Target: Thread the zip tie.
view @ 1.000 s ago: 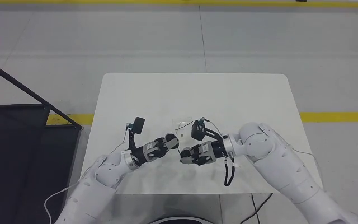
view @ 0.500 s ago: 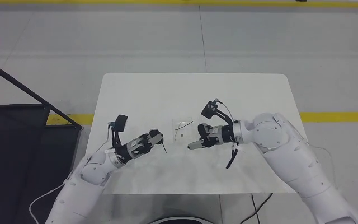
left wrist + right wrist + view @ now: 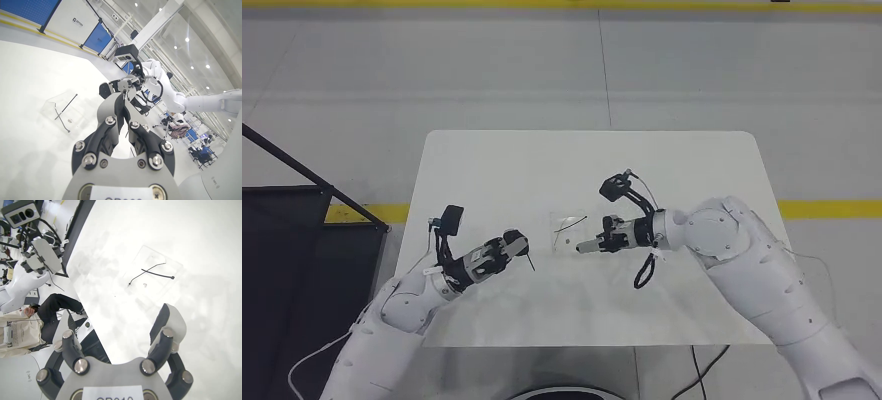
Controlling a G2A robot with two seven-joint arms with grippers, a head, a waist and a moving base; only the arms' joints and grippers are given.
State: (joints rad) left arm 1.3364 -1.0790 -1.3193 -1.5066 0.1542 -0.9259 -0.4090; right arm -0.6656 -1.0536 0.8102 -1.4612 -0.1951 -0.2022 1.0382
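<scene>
My left gripper (image 3: 515, 243) is over the table's front left part, shut on a thin black zip tie (image 3: 530, 262). In the left wrist view the tie (image 3: 124, 94) pokes out past the closed fingertips (image 3: 119, 102), and its tail hangs below them. My right gripper (image 3: 587, 246) is open and holds nothing, just right of a clear tray (image 3: 560, 216). Two more black zip ties (image 3: 151, 273) lie crossed in that tray (image 3: 175, 264). In the right wrist view my open right gripper (image 3: 117, 319) is a little short of the tray, and the left gripper (image 3: 44, 256) is farther off with its tie (image 3: 56, 286).
The white table (image 3: 692, 180) has bare room at the back and on the right. Its front edge runs close under both arms. A black frame (image 3: 302, 180) stands off the table's left side.
The two grippers were together at the table's front middle. The left has drawn back to the left with the zip tie; the right has moved right and back, near the tray.
</scene>
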